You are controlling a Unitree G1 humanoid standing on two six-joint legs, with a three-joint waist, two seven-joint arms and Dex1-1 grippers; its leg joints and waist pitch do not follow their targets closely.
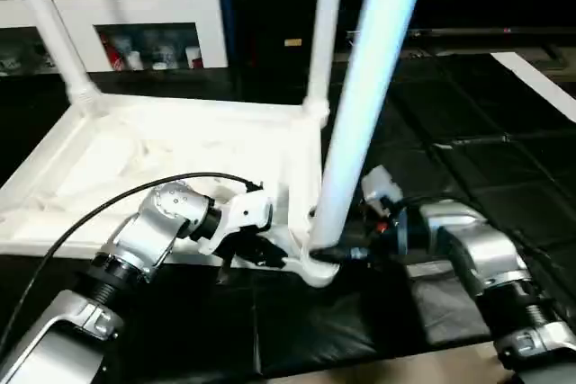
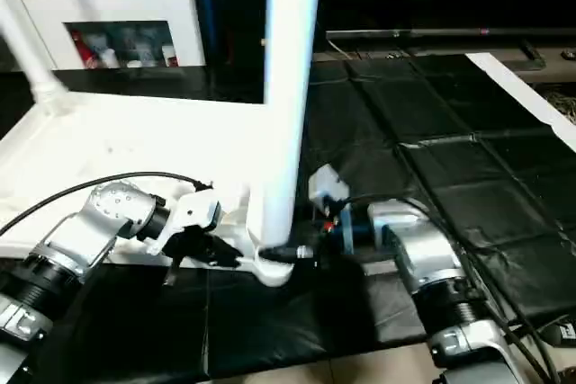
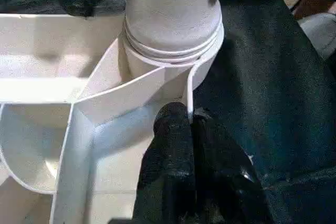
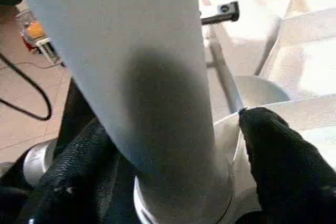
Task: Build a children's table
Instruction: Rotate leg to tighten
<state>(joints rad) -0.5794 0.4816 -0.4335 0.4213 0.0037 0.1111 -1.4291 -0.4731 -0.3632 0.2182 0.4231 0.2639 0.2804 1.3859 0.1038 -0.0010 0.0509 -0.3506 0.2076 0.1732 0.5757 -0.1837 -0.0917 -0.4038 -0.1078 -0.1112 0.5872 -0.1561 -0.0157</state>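
We're seeing the left gripper [image 3: 191, 129] w/ both black fingers pressed together, pinching the thin white rim wall of the tabletop [image 1: 135, 164] right beside the near corner socket [image 3: 173, 51]. The fingers look like coarse black fabric-type material, rounded at the tips. The right gripper [image 4: 173, 150] is standing w/ its fingers apart, one on each side of the base of the near leg [image 1: 364, 105]; the finger [image 4: 281, 156] on the tabletop side is touching the socket's rim, the other one is sitting v. close against the leg, but whether it's actually pressing the tube we can't tell.

Moving outward: the near leg is standing in the near corner socket, long axis running up & leaning slightly toward the robot's right at the top, as the left eye view is showing it. It's a smooth, matte white plastic tube, widest at the base, w/ a couple of ring ridges where it's meeting the round socket collar.

The tabletop is lying upside down on a black mat [image 1: 468, 177], ribbed underside facing up, thin plastic ribs forming angled & curved compartments. Two more legs are rising from the far corners: the far left leg [image 1: 49, 29] tilting toward the robot's left, the far right leg [image 1: 324, 29] nearly upright.

Behind the tabletop, a white cabinet [image 1: 135, 15] w/ glass doors is standing. Both silver forearms are reaching in from the near edge, a black cable [image 1: 90, 213] arcing over the left one.
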